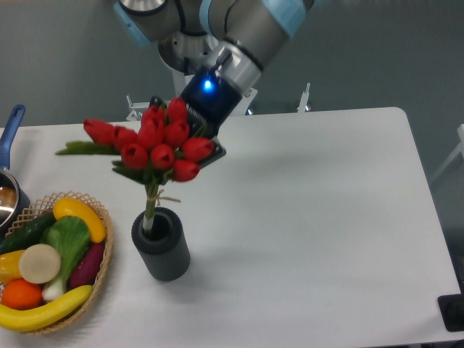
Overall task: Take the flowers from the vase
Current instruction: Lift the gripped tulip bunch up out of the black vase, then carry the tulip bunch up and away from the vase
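Note:
The flowers (pixel 156 141), a bunch of red tulip buds with green leaves, hang from my gripper with their string-tied stems at the mouth of the dark grey ribbed vase (pixel 161 246) at the front left of the table. The bunch leans slightly. My gripper (pixel 185 127) reaches down from the top and sits just behind and around the flower head. One dark fingertip (pixel 216 151) shows at the right of the buds and another (pixel 155 101) at the upper left. The jaws look partly open with the buds between them. The buds hide the finger pads.
A woven basket (pixel 101 255) of vegetables and fruit sits at the front left, next to the vase. A pot with a blue handle (pixel 10 130) is at the left edge. A dark object (pixel 452 313) sits at the table's front right corner.

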Tool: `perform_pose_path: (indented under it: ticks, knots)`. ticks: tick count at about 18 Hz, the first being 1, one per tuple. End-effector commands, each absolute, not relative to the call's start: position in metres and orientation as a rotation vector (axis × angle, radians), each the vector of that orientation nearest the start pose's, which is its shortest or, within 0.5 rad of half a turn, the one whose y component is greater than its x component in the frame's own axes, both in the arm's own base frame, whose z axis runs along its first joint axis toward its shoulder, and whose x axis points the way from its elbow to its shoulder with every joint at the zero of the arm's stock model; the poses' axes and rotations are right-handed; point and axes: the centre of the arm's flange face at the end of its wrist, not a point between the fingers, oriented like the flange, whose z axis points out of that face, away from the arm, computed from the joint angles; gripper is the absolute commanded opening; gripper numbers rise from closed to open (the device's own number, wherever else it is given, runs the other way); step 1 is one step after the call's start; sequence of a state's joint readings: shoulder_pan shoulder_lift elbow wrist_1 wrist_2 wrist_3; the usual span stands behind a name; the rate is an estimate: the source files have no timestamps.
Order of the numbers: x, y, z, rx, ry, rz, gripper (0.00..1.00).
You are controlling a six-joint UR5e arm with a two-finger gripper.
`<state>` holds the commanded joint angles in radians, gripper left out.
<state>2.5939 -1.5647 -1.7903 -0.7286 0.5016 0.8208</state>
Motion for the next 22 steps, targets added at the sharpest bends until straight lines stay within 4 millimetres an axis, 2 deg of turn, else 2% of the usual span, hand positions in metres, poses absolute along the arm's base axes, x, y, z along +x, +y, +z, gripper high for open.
perform_pose_path:
  ticks: [4,7,9,12,15,17,20,22]
  knots:
    - [-0.327,0.427,0.539,-1.961,0.128,-0.139,0.44]
    - [-0.368,0.387,0.541,-1.961,0.025,-0.061,0.44]
    - [-0.395,0.364,0.537,-1.963,-0.033,-0.02,0.44]
    - [-0.418,0.343,0.529,-1.969,-0.027,0.047,0.44]
    - [-0.441,0.322,0.509,-1.982,0.003,0.111,0.44]
    - [-0.453,0.317,0.495,-1.991,0.012,0.121,0.44]
    - [-0.454,0.316,0.492,-1.999,0.012,0.125,0.44]
    - [-0.456,0.32,0.478,-2.012,-0.002,0.098,0.44]
